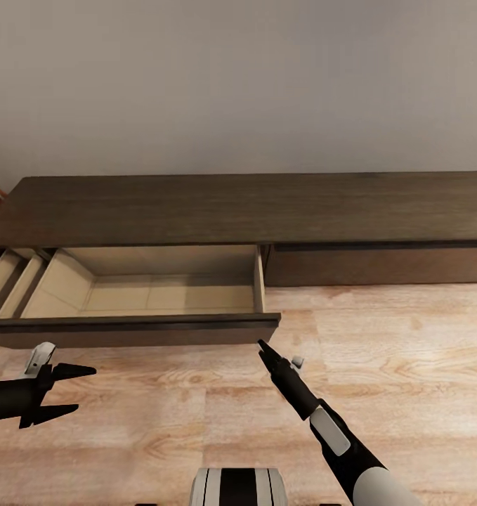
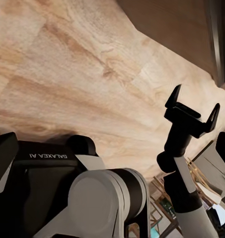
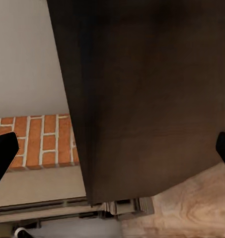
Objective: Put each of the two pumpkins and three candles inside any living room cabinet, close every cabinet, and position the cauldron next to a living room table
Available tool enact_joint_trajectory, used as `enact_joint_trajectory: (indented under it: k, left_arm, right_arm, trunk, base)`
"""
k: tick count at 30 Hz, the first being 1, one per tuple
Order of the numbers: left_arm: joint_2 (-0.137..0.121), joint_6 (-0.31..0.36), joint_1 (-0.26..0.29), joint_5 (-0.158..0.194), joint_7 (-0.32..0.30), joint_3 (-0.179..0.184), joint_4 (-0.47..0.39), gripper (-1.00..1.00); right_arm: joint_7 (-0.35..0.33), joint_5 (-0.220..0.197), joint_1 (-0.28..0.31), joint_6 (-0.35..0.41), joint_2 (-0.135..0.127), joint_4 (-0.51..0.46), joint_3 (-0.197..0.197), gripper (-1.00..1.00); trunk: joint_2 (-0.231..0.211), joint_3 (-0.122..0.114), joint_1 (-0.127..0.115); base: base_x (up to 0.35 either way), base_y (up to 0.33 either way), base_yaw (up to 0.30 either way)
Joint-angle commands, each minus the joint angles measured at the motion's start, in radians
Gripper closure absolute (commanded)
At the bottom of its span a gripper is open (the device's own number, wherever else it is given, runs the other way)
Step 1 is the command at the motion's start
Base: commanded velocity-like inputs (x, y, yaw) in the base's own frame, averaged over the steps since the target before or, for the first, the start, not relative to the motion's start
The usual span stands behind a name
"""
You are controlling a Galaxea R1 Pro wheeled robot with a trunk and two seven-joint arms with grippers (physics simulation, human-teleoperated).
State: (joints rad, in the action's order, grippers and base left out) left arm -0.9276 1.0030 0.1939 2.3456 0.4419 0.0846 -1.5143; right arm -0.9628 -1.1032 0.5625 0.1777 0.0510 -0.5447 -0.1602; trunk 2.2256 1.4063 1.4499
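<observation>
Though near, cabinet [image 1: 196, 211] beyond right claw [image 1: 264, 349]

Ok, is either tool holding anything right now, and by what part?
Nothing is held. The left tool is open and empty over the floor; the right tool is empty too, near the open drawer's front.

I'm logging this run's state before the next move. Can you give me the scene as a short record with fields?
cabinet: long dark-wood console against the wall
open drawer: pulled out at the left, beige inside, nothing seen in it
right drawer: front flush, shut
left end effector: open, empty, above the floor in front of the open drawer
right end effector: empty, just off the drawer's right front corner; open, going by the right wrist view
floor: pale wood planks
</observation>
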Motion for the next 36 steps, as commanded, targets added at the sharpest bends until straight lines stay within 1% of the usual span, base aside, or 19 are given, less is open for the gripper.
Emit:
enact_joint_trajectory:
  k: [1,4,6,7,9,10,14,16,18,21,23,24,26,28,31,33,36]
  left_arm:
    - [-0.001,0.0,0.001,0.011,0.009,0.001,0.0,-1.0]
    - [-0.002,0.0,0.001,0.011,0.009,0.001,0.0,-1.0]
    - [-0.002,0.0,0.001,0.011,0.009,0.001,0.001,-1.0]
    - [-0.002,0.0,0.001,0.011,0.01,0.002,0.002,-1.0]
    - [-0.002,0.0,0.001,0.011,0.01,0.005,0.004,-1.0]
    - [-0.002,0.0,0.001,0.011,0.01,0.006,0.004,-1.0]
    - [-0.003,0.0,0.001,0.011,0.011,0.012,0.006,-1.0]
    - [-0.003,0.0,0.001,0.011,0.011,0.014,0.006,-1.0]
    - [-0.003,0.0,0.001,0.011,0.011,0.014,0.005,-1.0]
    - [-0.003,0.001,0.001,0.011,0.011,0.015,0.005,-1.0]
    - [-0.003,0.0,0.001,0.011,0.011,0.015,0.006,-1.0]
    - [-0.003,0.001,0.001,0.011,0.011,0.015,0.006,-1.0]
    - [-0.003,0.0,0.001,0.011,0.011,0.015,0.006,-1.0]
    - [-0.002,0.0,0.001,0.011,0.011,0.015,0.006,-1.0]
    - [-0.002,0.0,0.001,0.011,0.011,0.015,0.019,-1.0]
    - [-0.001,0.0,0.001,0.011,0.011,0.016,0.028,-1.0]
    - [0.0,0.0,0.001,0.011,0.012,0.023,0.036,-1.0]
  right_arm:
    - [-0.001,-0.011,0.0,0.033,-0.001,0.001,-0.001,-1.0]
    - [0.008,-0.013,0.0,0.071,-0.005,0.008,0.001,-1.0]
    - [0.024,-0.045,-0.001,0.1,-0.008,0.061,0.002,-1.0]
    - [0.029,-0.084,-0.001,0.125,-0.01,0.108,0.001,-1.0]
    - [0.034,-0.113,-0.003,0.157,-0.011,0.166,-0.001,-1.0]
    - [0.035,-0.116,-0.003,0.164,-0.011,0.182,-0.002,-1.0]
    - [0.035,-0.127,-0.004,0.21,-0.011,0.343,-0.009,-1.0]
    - [0.035,-0.125,-0.004,0.226,-0.011,0.377,-0.012,-1.0]
    - [0.04,-0.108,-0.004,0.232,-0.011,0.398,-0.013,-1.0]
    - [0.082,-0.047,-0.004,0.233,-0.011,0.411,-0.012,-1.0]
    - [0.092,-0.015,-0.004,0.235,-0.012,0.407,-0.013,-1.0]
    - [0.093,-0.003,-0.004,0.231,-0.012,0.406,-0.013,-1.0]
    - [0.098,0.007,-0.004,0.225,-0.011,0.405,-0.014,-1.0]
    - [0.104,0.029,-0.004,0.211,-0.008,0.404,-0.029,-1.0]
    - [0.106,0.087,-0.004,0.193,-0.005,0.403,-0.062,-1.0]
    - [0.108,0.107,-0.004,0.188,-0.006,0.403,-0.07,-1.0]
    - [0.112,0.111,-0.004,0.191,-0.009,0.407,-0.072,-1.0]
  trunk:
    - [-0.007,-0.003,-0.004]
    - [-0.028,-0.012,-0.016]
    - [-0.042,-0.018,-0.023]
    - [-0.049,-0.022,-0.027]
    - [-0.063,-0.028,-0.035]
    - [-0.07,-0.031,-0.039]
    - [-0.098,-0.043,-0.054]
    - [-0.112,-0.05,-0.062]
    - [-0.126,-0.056,-0.069]
    - [-0.147,-0.065,-0.081]
    - [-0.161,-0.072,-0.088]
    - [-0.168,-0.075,-0.092]
    - [-0.182,-0.081,-0.1]
    - [-0.196,-0.087,-0.108]
    - [-0.217,-0.097,-0.119]
    - [-0.231,-0.103,-0.127]
    - [-0.252,-0.112,-0.138]
  base:
    - [0.0,0.0,0.0]
    - [0.0,0.0,0.0]
    - [0.0,0.0,0.0]
    - [0.0,0.0,0.0]
    - [0.0,0.0,0.0]
    - [0.0,0.0,0.0]
    - [0.0,0.0,0.0]
    - [0.0,0.0,0.0]
    - [0.0,0.0,0.0]
    - [0.0,0.0,0.0]
    - [0.0,0.0,0.0]
    - [0.0,0.0,0.0]
    - [0.0,0.0,0.0]
    - [0.0,0.0,0.0]
    - [0.0,0.0,0.0]
    - [0.0,0.0,0.0]
    - [0.0,0.0,0.0]
